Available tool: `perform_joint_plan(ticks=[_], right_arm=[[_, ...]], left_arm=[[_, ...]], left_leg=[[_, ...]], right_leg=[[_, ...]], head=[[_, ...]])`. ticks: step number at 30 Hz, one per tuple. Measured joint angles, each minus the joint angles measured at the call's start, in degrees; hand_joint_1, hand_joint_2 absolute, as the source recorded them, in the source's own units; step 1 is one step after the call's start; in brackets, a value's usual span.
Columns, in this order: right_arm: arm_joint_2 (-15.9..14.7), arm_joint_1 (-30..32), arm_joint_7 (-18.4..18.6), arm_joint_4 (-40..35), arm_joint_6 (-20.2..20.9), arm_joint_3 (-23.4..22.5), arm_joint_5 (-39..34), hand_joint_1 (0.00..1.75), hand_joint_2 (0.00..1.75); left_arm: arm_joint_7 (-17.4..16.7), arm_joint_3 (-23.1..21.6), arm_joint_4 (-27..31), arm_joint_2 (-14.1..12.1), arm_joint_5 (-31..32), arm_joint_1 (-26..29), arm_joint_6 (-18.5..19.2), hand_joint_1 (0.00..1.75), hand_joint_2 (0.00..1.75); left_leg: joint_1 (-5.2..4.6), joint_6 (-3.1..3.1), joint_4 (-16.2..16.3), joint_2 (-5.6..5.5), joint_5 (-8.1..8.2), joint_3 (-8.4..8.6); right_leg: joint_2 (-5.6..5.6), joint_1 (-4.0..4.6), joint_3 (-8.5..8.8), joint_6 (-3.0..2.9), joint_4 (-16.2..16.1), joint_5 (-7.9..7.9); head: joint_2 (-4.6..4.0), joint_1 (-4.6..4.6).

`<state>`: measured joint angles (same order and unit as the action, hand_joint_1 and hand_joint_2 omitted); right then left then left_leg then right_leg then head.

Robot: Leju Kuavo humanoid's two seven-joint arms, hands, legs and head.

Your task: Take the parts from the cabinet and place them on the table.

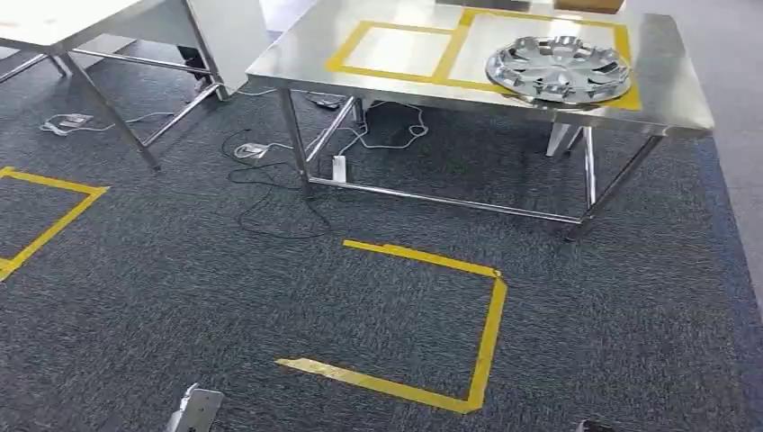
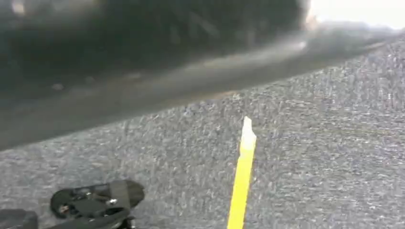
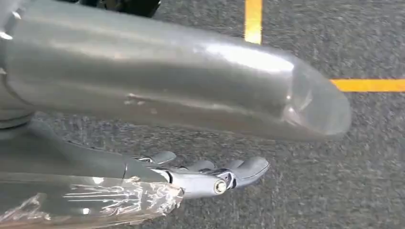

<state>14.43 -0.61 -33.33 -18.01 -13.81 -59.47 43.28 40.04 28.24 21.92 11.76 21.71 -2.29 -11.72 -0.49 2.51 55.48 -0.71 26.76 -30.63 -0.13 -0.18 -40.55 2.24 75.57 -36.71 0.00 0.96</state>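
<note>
A silver wheel cover lies on the steel table, inside the right one of two yellow-taped boxes. The cabinet is out of sight. My right hand hangs over the carpet with its light grey fingers stretched out and its thick grey thumb apart from them, holding nothing. The dark fingers of my left hand hang low over the carpet, also with nothing in them. A bit of my left arm shows at the bottom edge of the head view.
A yellow tape outline marks the carpet in front of the table, and another lies at the left. Cables and a white power strip lie by the table legs. A second table stands at the far left.
</note>
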Motion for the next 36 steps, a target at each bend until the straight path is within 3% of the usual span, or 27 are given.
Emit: perform_joint_plan(ticks=[1,2,3,4,5,7,9,10,11,12,14,15,16,18,19,20,21,25,26,27,28,30,31,32,34,35,36], right_arm=[[-0.04,-0.01,0.0,0.0,0.02,-0.02,0.07,0.0,0.0],[-0.09,0.01,0.0,0.0,0.04,-0.05,0.09,0.0,0.0],[-0.11,0.02,0.0,0.0,0.06,-0.07,0.17,0.0,0.0],[-0.13,-0.01,-0.02,0.0,0.09,-0.09,0.24,0.0,0.0],[-0.3,-0.12,-0.04,0.0,0.15,-0.09,0.31,0.0,0.0],[-0.35,-0.04,-0.07,0.02,0.28,-0.15,0.55,0.0,0.0],[-0.35,0.04,-0.07,0.02,0.39,-0.29,0.68,0.0,0.0],[-0.15,-0.05,-0.07,0.07,0.48,-0.29,0.7,0.0,0.0],[-0.31,-0.16,-0.09,0.07,0.53,-0.33,0.72,0.0,0.0],[-0.33,-0.12,-0.09,0.07,0.52,-0.4,0.72,0.0,0.0],[-0.39,0.28,-0.07,0.07,0.55,-0.53,0.72,0.0,0.0],[-0.39,0.38,-0.07,0.07,0.55,-0.57,0.74,0.0,0.0],[-0.39,0.36,-0.07,0.07,0.55,-0.61,0.83,0.0,0.0],[-0.39,0.19,-0.07,0.07,0.55,-0.74,1.14,0.0,0.0],[-0.39,0.09,-0.09,0.07,0.57,-0.77,1.29,0.0,0.0],[-0.39,0.0,-0.09,0.09,0.57,-0.79,1.38,0.0,0.0],[-0.39,-0.04,-0.15,0.09,0.59,-0.85,1.47,0.0,0.0],[-0.39,-0.47,-0.39,0.09,0.66,-0.92,1.75,0.0,0.0],[-0.48,-0.54,-0.5,0.09,0.68,-0.94,1.82,0.0,0.0],[-0.5,-0.52,-0.79,0.09,0.7,-1.01,1.84,0.0,0.0],[-0.55,-0.42,-0.85,0.09,0.74,-1.12,1.9,0.0,0.0],[-0.57,-0.19,-0.9,0.11,0.77,-1.44,2.1,0.0,0.0],[-0.59,-0.14,-0.9,0.13,0.81,-1.49,2.27,0.0,0.0],[-0.66,-0.15,-0.9,0.15,0.87,-1.55,2.45,0.0,0.0],[-0.7,-0.18,-0.92,0.15,0.96,-1.64,2.67,0.0,0.0],[-0.74,-0.22,-0.92,0.15,0.98,-1.68,2.69,0.0,0.0],[-0.81,-0.29,-0.92,0.18,1.07,-1.77,2.73,0.0,0.0]], left_arm=[[0.0,0.0,0.0,0.0,-0.09,0.13,-0.07,0.0,0.0],[0.0,0.02,0.0,0.0,-0.11,0.22,-0.09,0.0,0.0],[0.0,0.02,0.0,0.0,-0.09,0.22,-0.13,0.0,0.0],[0.0,0.0,0.0,0.05,-0.11,0.18,-0.17,0.0,0.0],[0.0,0.0,0.04,0.2,-0.13,0.15,-0.33,0.0,0.0],[0.0,0.0,0.28,0.24,-0.2,0.02,-0.59,0.0,0.0],[0.0,0.02,0.31,0.22,-0.2,0.3,-0.94,0.0,0.0],[0.0,0.04,0.35,0.04,-0.29,0.42,-1.05,0.0,0.0],[0.0,0.04,0.39,0.11,-0.29,0.59,-1.09,0.0,0.0],[-0.02,0.04,0.42,0.15,-0.29,0.56,-1.09,0.0,0.0],[-0.02,0.04,0.5,0.11,-0.31,0.43,-1.09,0.0,0.0],[-0.02,0.04,0.5,0.13,-0.33,0.54,-1.09,0.0,0.0],[-0.02,0.04,0.5,0.13,-0.48,0.72,-1.09,0.0,0.0],[-0.02,0.09,0.5,0.09,-0.85,0.9,-1.09,0.0,0.0],[-0.02,0.11,0.59,0.07,-1.16,0.89,-1.0,0.0,0.0],[-0.02,0.13,0.79,0.09,-1.36,0.86,-0.96,0.0,0.0],[-0.02,0.13,0.9,0.11,-1.36,0.65,-0.96,0.0,0.0],[0.0,0.17,1.14,0.18,-1.38,1.14,-1.18,0.0,0.0],[0.0,0.2,1.2,0.26,-1.31,1.23,-1.55,0.0,0.0],[0.0,0.24,1.34,0.31,-1.31,1.06,-1.75,0.0,0.0],[0.0,0.26,1.42,0.5,-1.31,0.9,-1.86,0.0,0.0],[0.0,0.26,1.66,0.64,-1.49,1.06,-1.51,0.0,0.0],[0.0,0.28,1.82,0.66,-1.53,1.32,-1.38,0.0,0.0],[0.0,0.31,2.01,0.68,-1.44,1.54,-1.57,0.0,0.0],[0.0,0.33,2.47,0.83,-1.09,1.66,-2.3,0.0,0.0],[0.0,0.33,2.67,0.99,-0.96,1.66,-2.45,0.0,0.0],[0.0,0.33,2.84,1.03,-0.94,1.58,-2.47,0.0,0.0]], left_leg=[[-0.1,-0.05,0.04,-0.58,-0.4,-0.46],[-0.17,-0.11,0.09,-1.29,-0.74,-0.83],[-0.21,-0.26,0.11,-2.02,-1.04,-1.08],[-0.22,-0.43,0.13,-2.74,-1.34,-1.24],[-0.19,-0.62,0.17,-3.2,-1.59,-1.43],[-0.31,-1.19,0.47,-4.25,-2.07,-2.07],[-0.07,-1.99,0.36,-5.54,-2.61,-2.37],[-0.14,-2.12,0.77,-5.71,-2.52,-2.65],[-0.32,-2.35,2.27,-3.28,-0.78,-3.5],[-0.12,-2.75,5.61,-1.56,1.75,-5.05],[0.39,-3.51,15.02,0.01,6.4,-8.93],[0.58,-3.78,18.36,0.21,7.45,-10.18],[0.76,-3.96,18.67,0.33,6.96,-9.99],[0.95,-3.95,12.06,0.84,3.01,-5.98],[0.92,-3.73,6.38,1.98,0.62,-2.68],[0.72,-3.41,1.85,4.46,-0.36,-0.14],[0.01,-2.98,0.41,5.68,0.37,0.27],[-0.01,-1.51,0.32,3.17,-0.17,-0.51],[0.28,-1.03,0.1,2.63,-0.52,-0.54],[0.38,-0.66,0.11,2.02,-0.75,-0.83],[0.37,-0.41,0.12,1.26,-0.92,-1.12],[0.23,-0.27,0.17,-0.26,-1.15,-1.47],[0.19,-0.32,0.18,-1.03,-1.25,-1.48],[0.18,-0.4,0.24,-1.89,-1.31,-1.47],[0.22,-0.62,0.4,-3.71,-1.44,-1.43],[0.22,-0.8,0.48,-4.4,-1.49,-1.52],[-0.14,-1.16,0.86,-5.04,-1.51,-1.84]], right_leg=[[0.02,0.01,0.91,-0.14,-0.66,0.61],[0.12,0.02,3.34,-0.36,-4.01,2.31],[0.59,0.02,6.89,-0.64,-9.61,4.57],[2.07,0.01,10.69,-1.03,-15.73,6.57],[5.1,-0.05,12.86,-1.45,-19.66,6.42],[4.41,0.0,12.88,-1.38,-20.46,6.66],[3.17,0.21,13.06,-1.9,-20.34,6.99],[2.16,-0.47,13.08,-2.26,-20.79,7.58],[1.64,-0.43,13.11,-2.62,-20.78,7.83],[0.88,-0.43,12.92,-2.75,-20.77,7.92],[-0.97,-0.28,12.59,-2.76,-20.65,7.98],[-1.88,-0.26,12.42,-2.75,-20.56,7.98],[-2.68,-0.26,12.35,-2.74,-20.49,7.98],[-4.11,-0.26,12.43,-2.64,-20.46,7.91],[-4.75,-0.26,12.62,-2.49,-20.46,7.82],[-5.3,-0.14,12.79,-2.3,-20.46,7.71],[-5.97,0.36,12.65,-1.86,-20.13,7.49],[-8.19,0.2,12.83,-0.67,-20.19,7.36],[-5.24,0.0,12.1,-0.15,-19.16,6.09],[-2.34,-0.11,10.69,-0.13,-16.01,3.81],[-0.82,-0.17,8.47,-0.09,-10.96,1.23],[0.01,-0.14,4.22,-0.05,-1.88,-2.12],[0.06,-0.16,3.41,-0.11,-0.52,-1.82],[0.07,-0.16,4.03,-0.2,-2.15,-0.02],[1.05,-0.35,8.53,-0.41,-12.15,5.8],[3.51,-0.61,10.78,-0.51,-17.02,7.86],[6.92,-0.99,11.4,-0.55,-18.95,7.16]], head=[[0.0,0.02],[0.0,0.0],[0.0,0.02],[0.0,0.04],[0.0,0.0],[0.0,-0.07],[0.0,-0.02],[0.0,0.02],[0.0,-0.24],[0.0,-0.83],[0.0,-0.96],[0.0,-1.03],[0.0,-1.03],[0.0,-1.01],[0.0,-1.05],[0.0,-1.03],[0.0,-1.16],[0.0,-1.18],[0.0,-1.05],[0.0,-0.7],[0.0,-0.66],[0.0,-0.61],[0.0,-0.7],[0.0,-0.66],[0.0,-0.66],[0.0,-0.61],[0.0,-0.66]])
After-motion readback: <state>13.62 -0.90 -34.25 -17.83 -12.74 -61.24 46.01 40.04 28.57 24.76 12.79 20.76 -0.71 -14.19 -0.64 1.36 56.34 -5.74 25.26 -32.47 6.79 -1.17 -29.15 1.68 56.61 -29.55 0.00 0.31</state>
